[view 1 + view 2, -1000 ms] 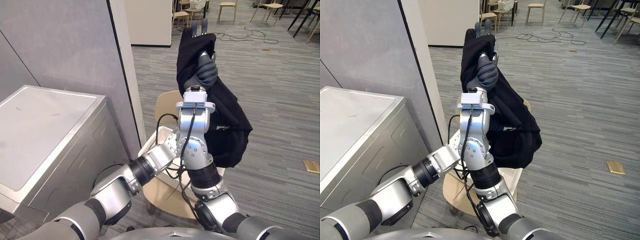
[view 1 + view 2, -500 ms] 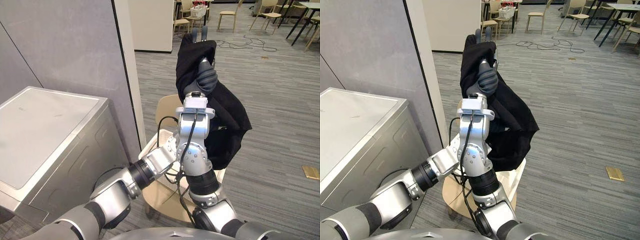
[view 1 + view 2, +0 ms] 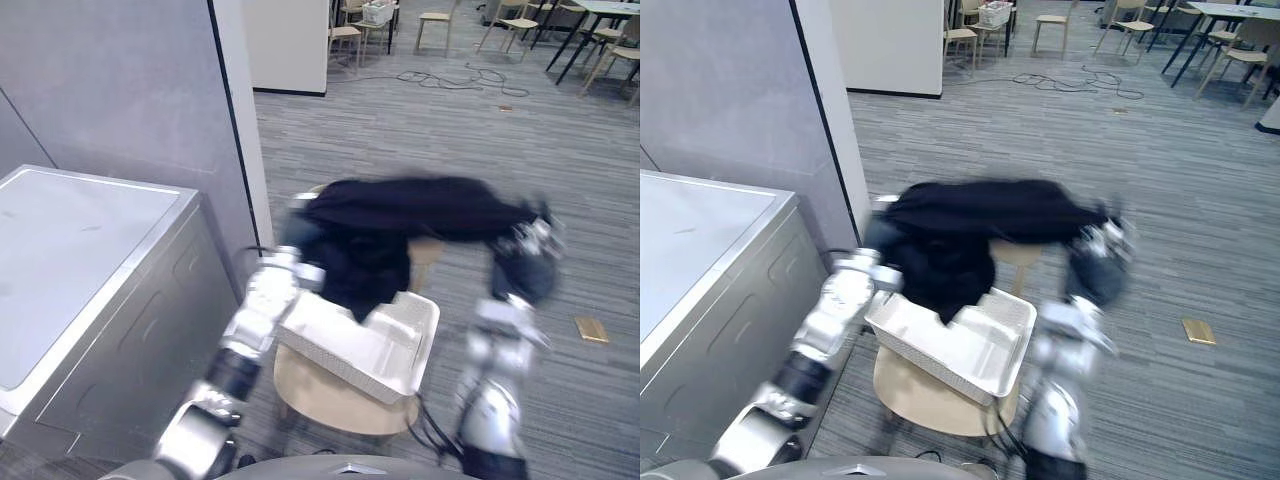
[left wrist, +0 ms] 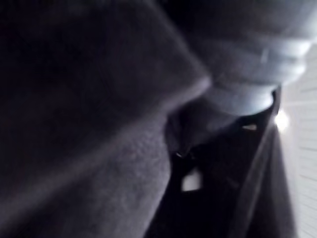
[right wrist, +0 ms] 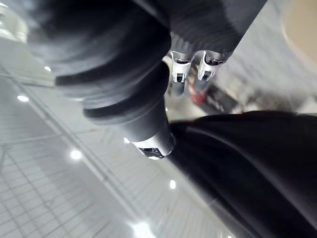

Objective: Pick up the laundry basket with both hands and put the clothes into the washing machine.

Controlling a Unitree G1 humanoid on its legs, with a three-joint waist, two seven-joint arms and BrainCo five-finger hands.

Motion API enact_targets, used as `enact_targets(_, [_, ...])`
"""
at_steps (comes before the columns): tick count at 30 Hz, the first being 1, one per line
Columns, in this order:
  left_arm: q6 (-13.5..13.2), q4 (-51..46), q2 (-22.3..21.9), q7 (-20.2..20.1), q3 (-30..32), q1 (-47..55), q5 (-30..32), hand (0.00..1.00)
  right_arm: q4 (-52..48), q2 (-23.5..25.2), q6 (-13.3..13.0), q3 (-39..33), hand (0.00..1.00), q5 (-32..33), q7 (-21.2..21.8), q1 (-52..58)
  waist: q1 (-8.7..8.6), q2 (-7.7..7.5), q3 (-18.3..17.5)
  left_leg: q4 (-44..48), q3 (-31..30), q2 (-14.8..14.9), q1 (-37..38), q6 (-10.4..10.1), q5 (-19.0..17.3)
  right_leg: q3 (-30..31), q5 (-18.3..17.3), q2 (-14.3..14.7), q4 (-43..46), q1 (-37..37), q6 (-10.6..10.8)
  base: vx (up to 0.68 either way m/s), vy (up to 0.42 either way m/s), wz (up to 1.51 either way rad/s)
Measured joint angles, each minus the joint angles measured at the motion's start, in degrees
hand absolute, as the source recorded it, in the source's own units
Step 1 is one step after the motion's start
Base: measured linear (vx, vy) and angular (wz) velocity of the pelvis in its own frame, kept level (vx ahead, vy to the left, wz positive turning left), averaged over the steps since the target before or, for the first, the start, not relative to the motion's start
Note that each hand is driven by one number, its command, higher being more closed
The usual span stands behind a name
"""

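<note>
Black cloth garment (image 3: 410,205) hangs stretched between left hand (image 3: 302,228) and right hand (image 3: 527,262) above white plastic basket (image 3: 390,345), presumably held clear for grey metal washing machine (image 3: 90,260), left; grips indiscernible.

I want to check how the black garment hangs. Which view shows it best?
The left eye view: the whole black garment shows, stretched wide above the white basket, one part hanging toward it. The right eye view shows much the same. The wrist views show patches of it from very close.
</note>
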Motion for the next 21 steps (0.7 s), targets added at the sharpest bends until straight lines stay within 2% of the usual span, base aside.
enact_targets(1, [-0.01,-1.49,1.40,1.07,5.30,3.01,-0.01,1.00,0.25,0.53,-0.19,-3.58,0.00,-0.03,0.11,2.88,-0.50,-0.06,0.03,-0.01,0.43,0.02,0.15,-0.12,-0.25,0.30,-0.01,0.01,-0.11,-0.11,-0.04,0.00,-0.005,-0.16])
enact_targets(3, [-0.02,-4.83,1.51,2.01,10.79,7.29,-0.04,1.00,0.64,1.67,-0.59,-7.44,0.00,0.07,0.31,6.88,-0.71,-0.69,0.44,-0.01,0.59,0.03,0.30,-0.25,-0.43,0.35,-0.33,0.02,-0.14,-0.30,-0.46,0.00,-0.003,-0.05])
enact_targets(6, [-0.09,-9.90,0.80,1.91,13.72,13.75,-0.23,1.00,4.26,4.02,0.51,-10.97,0.00,0.05,0.83,9.45,-0.69,-1.70,0.60,0.01,1.44,0.10,0.36,-0.40,-0.55,0.75,-0.31,0.07,-0.10,-0.68,-0.49,0.00,-0.002,-0.08])
enact_targets(11, [-0.76,-17.09,-1.19,0.67,16.76,21.79,-0.96,1.00,14.55,6.33,3.96,-16.04,0.00,0.18,1.51,11.46,-0.46,-1.74,0.40,0.02,3.08,0.36,2.29,-0.48,-1.39,1.82,-0.27,0.26,0.01,0.25,-0.52,0.01,-0.004,-0.16])
enact_targets(17, [-2.46,-21.88,-4.17,-2.70,17.11,28.68,-4.33,1.00,23.12,6.58,5.31,-15.91,0.00,1.22,2.98,11.80,-0.27,-1.47,-0.09,-0.01,3.97,1.14,3.70,-0.62,-2.00,2.43,-1.07,0.97,0.20,1.15,-1.33,-0.02,-0.011,-0.08])
enact_targets(21, [-3.16,-21.93,-5.91,-4.96,15.32,33.95,-6.48,1.00,32.59,6.91,5.83,-13.69,0.00,1.20,4.34,12.25,0.59,-1.34,-0.62,0.00,3.48,1.60,4.47,-0.84,-2.28,1.36,-1.61,1.23,0.44,2.28,-1.39,-0.03,-0.011,0.10])
